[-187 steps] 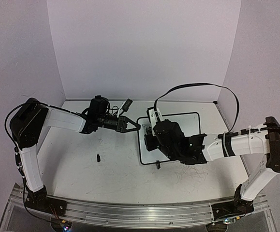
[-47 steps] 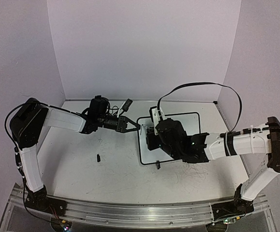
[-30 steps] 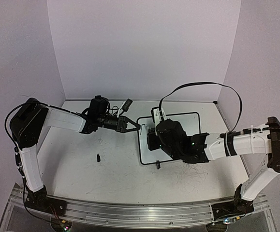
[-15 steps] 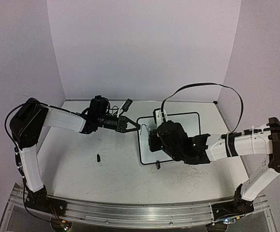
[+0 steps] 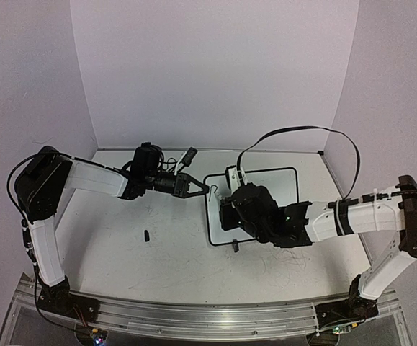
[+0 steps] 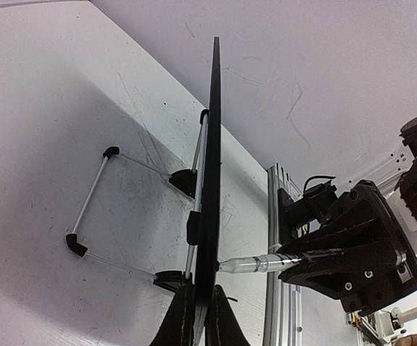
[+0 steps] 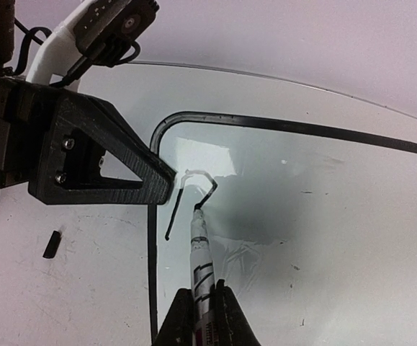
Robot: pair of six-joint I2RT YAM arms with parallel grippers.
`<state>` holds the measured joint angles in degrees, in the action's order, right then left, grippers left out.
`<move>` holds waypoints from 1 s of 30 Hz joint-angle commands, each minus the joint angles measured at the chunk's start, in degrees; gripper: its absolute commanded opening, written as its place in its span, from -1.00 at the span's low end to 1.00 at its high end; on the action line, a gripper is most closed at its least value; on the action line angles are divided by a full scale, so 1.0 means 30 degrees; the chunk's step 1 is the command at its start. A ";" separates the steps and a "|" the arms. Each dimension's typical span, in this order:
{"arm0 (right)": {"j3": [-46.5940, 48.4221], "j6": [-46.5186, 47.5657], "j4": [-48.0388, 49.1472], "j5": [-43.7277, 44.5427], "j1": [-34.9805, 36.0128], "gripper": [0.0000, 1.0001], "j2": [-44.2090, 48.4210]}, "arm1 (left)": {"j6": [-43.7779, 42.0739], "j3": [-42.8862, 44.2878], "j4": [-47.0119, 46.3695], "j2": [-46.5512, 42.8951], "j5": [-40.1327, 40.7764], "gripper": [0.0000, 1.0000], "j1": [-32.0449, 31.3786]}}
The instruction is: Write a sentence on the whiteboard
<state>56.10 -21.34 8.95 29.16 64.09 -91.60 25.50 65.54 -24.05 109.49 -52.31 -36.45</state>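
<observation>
Small black piece (image 5: 146, 235) lies on scuffed white tabletop (image 5: 122, 263); pale walls (image 5: 215, 72) behind.

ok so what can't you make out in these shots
Top view: the right arm covers the thin black marker stroke and silver marker pen.
Left wrist view: small black-framed whiteboard is edge-on, face unseen.
Top view: small black piece on the scuffed white tabletop, too small to identify.

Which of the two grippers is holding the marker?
The right gripper: it is shut on the marker, whose tip touches the whiteboard. The left gripper clamps the whiteboard's edge instead.
</observation>
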 commanded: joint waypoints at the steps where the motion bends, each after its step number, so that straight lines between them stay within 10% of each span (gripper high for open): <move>1: 0.0343 -0.0249 -0.0136 -0.0121 0.0095 -1.00 -0.0617 | 0.0456 0.0040 -0.0443 -0.0229 -0.0455 -1.00 -0.0156; 30: -0.0913 -0.1414 -0.0960 0.0703 0.0090 -1.00 0.0506 | 0.0432 0.0009 -0.0444 -0.0214 -0.0429 -1.00 -0.0161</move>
<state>54.87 -23.87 8.52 29.54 64.79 -91.74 25.54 65.54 -24.01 109.49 -51.88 -36.34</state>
